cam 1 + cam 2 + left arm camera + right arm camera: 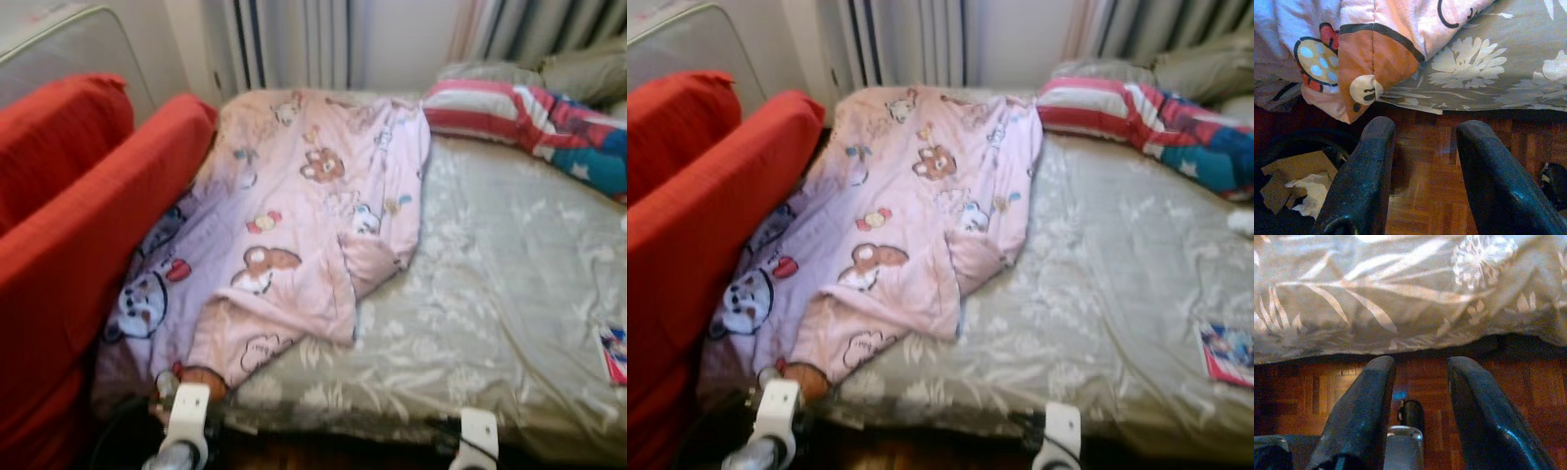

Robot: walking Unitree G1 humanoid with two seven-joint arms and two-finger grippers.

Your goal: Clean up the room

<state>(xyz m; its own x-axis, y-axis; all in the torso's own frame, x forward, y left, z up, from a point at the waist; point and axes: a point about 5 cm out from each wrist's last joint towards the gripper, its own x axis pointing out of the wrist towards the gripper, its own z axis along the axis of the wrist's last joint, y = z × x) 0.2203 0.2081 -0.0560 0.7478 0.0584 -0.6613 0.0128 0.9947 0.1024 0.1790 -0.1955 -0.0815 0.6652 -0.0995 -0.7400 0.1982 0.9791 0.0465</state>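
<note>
**Approach to the bed, blanket not yet taken**

While both arms sit low at the bottom edge of the head frames, nothing is in hand. Left gripper point(1420, 171): fingers spread apart, empty, aimed at the wood floor point(1425, 196) just below the bed's edge. Right gripper point(1415, 406): likewise parted and empty, over the floor under the overhanging bedsheet point(1400, 293).

Task object, as I judge it: the pink cartoon-print blanket point(304, 225). It lies crumpled on the left half of the bed point(490, 294), running from upper centre of the frame down to lower left. Long axis is diagonal, far end near the curtains, near end pointing at the robot. Its left side drapes into the gap against the red sofa point(78, 215); the near corner point(1364, 78) hangs over the bed's edge, just above and ahead of the left gripper.

Step in hand (judgement): positioning before a first grasp. Next move calls for raising the left gripper to that hanging corner and closing on it, with the right gripper taking a second edge so the blanket can be spread or folded.

Other clutter: striped pillow point(490, 113) at upper right, a small booklet point(614, 354) at the right edge, a dark bin point(1283, 147) holding cardboard and paper by the left gripper.
</note>
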